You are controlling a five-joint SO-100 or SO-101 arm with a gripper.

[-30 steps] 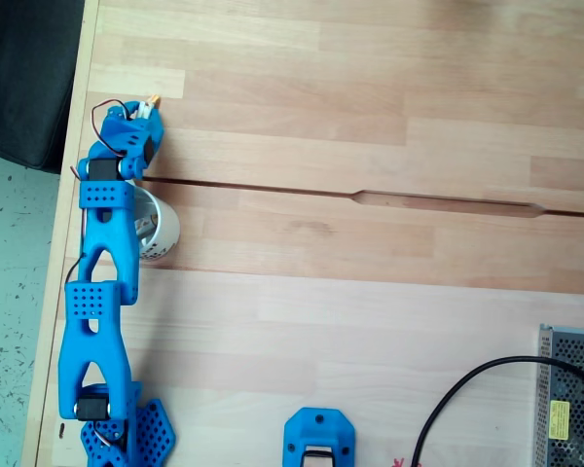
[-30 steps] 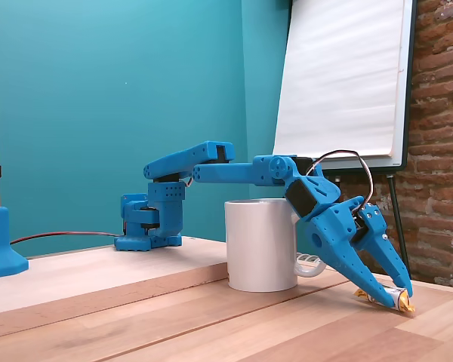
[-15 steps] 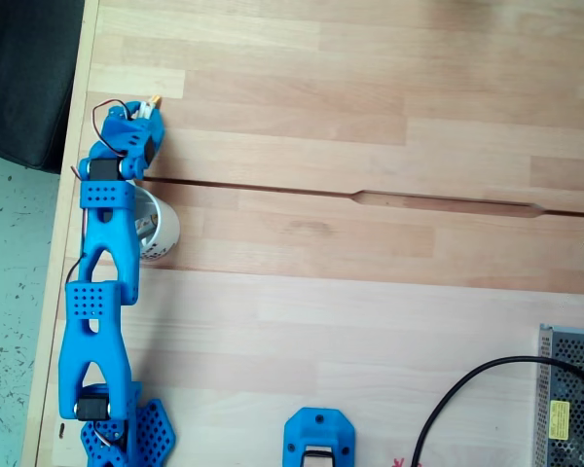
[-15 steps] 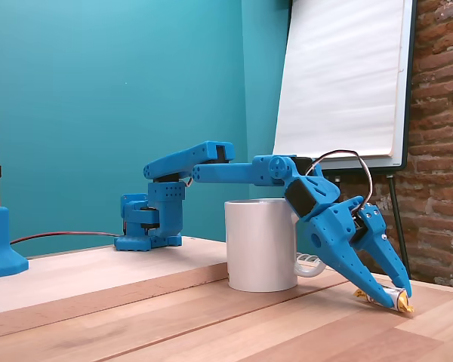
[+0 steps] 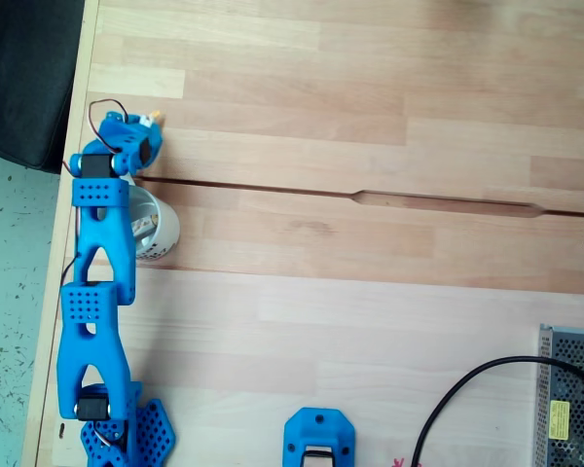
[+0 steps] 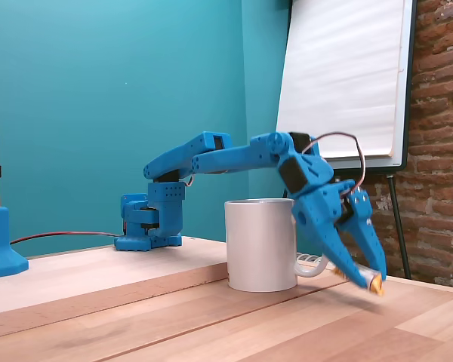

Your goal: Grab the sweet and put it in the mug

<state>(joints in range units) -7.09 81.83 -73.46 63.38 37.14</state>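
Observation:
The white mug stands upright on the wooden table with its handle toward the right. In a fixed view from above the mug lies half under the blue arm. My gripper hangs just right of the mug's handle, tilted down, its tips a little above the table. It is shut on the sweet, whose orange-gold end pokes out below the tips. From above, the gripper sits beyond the mug near the table's left edge, with the sweet at its tip.
A blue printed block sits at the table's near edge, with a black cable and a metal grille box at the lower right. A groove runs across the table. A flipchart stands behind.
The gripper has risen off the table with the sweet in it and swung slightly toward the mug. The arm's elbow is higher. The mug has not moved.

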